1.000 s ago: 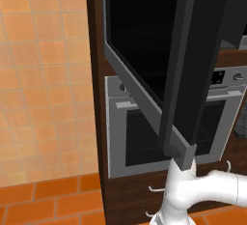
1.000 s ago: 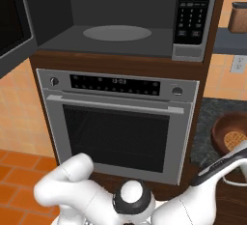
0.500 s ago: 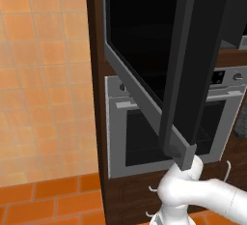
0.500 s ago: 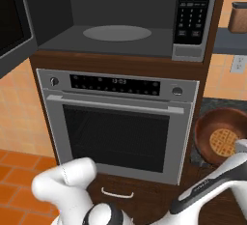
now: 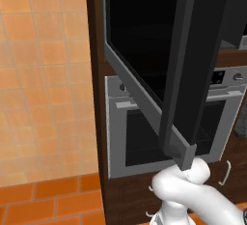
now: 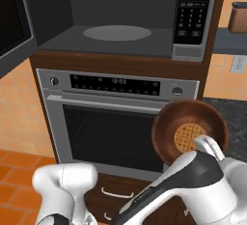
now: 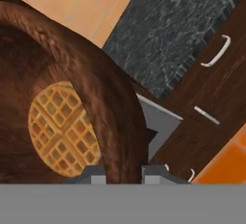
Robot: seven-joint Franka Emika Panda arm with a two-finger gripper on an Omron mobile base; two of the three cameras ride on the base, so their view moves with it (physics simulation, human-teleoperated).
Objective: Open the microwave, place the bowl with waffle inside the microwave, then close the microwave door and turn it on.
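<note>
The microwave [image 6: 120, 7] stands open above the oven, its dark cavity and round turntable [image 6: 117, 33] in plain sight. The microwave door [image 5: 159, 64] is swung out wide, a black glass panel with a grey bottom strip; its edge also shows at the far left [image 6: 12, 21]. A brown bowl [image 6: 190, 131] with a round waffle [image 6: 189, 137] hangs in the air in front of the oven's right side, tilted toward the camera. My gripper [image 7: 124, 175] is shut on the bowl's rim [image 7: 115, 122], with the waffle [image 7: 65, 129] inside to the left.
The silver oven [image 6: 116, 118] with display strip and bar handle sits below the microwave. The keypad panel [image 6: 194, 11] is at the cavity's right. A dark granite counter [image 6: 236, 118] lies to the right, with drawers [image 7: 211, 55] below it. The floor [image 5: 43, 200] is orange tile.
The bowl has come off the counter at the right and moved left in front of the oven, tilting so its inside faces the camera. The arm rose with it.
</note>
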